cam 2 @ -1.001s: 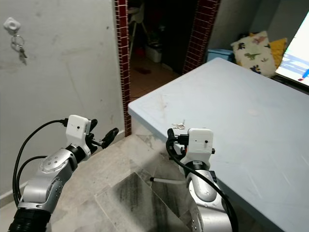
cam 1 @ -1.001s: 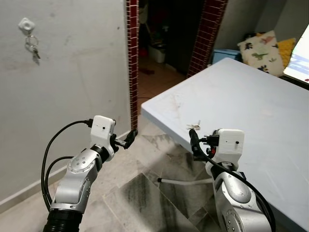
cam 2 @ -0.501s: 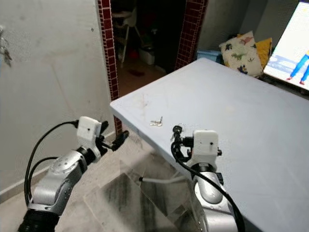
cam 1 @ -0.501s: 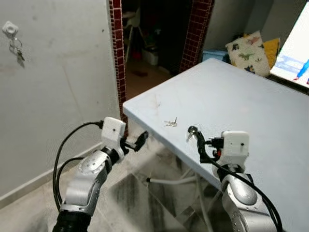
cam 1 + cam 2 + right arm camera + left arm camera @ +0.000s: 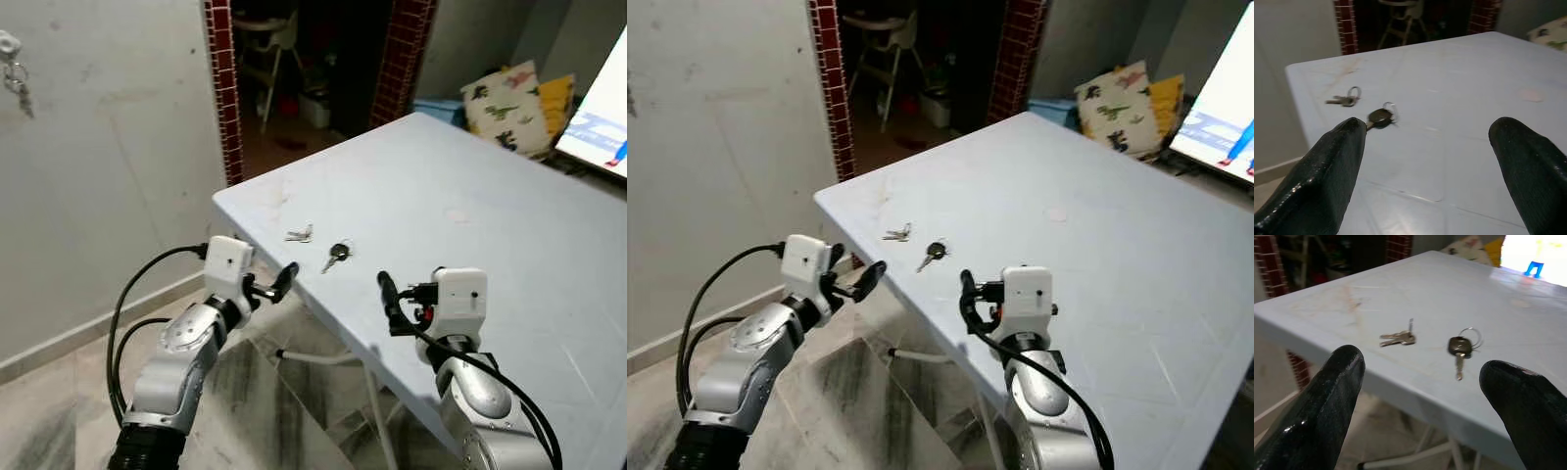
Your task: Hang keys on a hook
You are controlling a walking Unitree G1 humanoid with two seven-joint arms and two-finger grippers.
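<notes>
Two sets of keys lie near the table [image 5: 509, 255] corner: a small bunch [image 5: 299, 234] and, beside it, a black-headed key [image 5: 336, 255] lying lengthwise toward the edge. The left gripper [image 5: 277, 282], fingers spread and empty, hangs just off that edge and looks nearer. The right gripper [image 5: 387, 304], also spread and empty, is over the table further along.

Pretty plain room: a big pale blue table [image 5: 509, 225] takes up the right side, over a grey marbled tile floor [image 5: 255, 392]. The wall [image 5: 108, 166] on the left is scuffed off-white plaster. Red-brick tiled posts [image 5: 219, 88] frame a dark doorway [image 5: 304, 69] with a high chair [image 5: 265, 49] inside. Dinosaur-print cushions [image 5: 505, 98] sit behind the table.
</notes>
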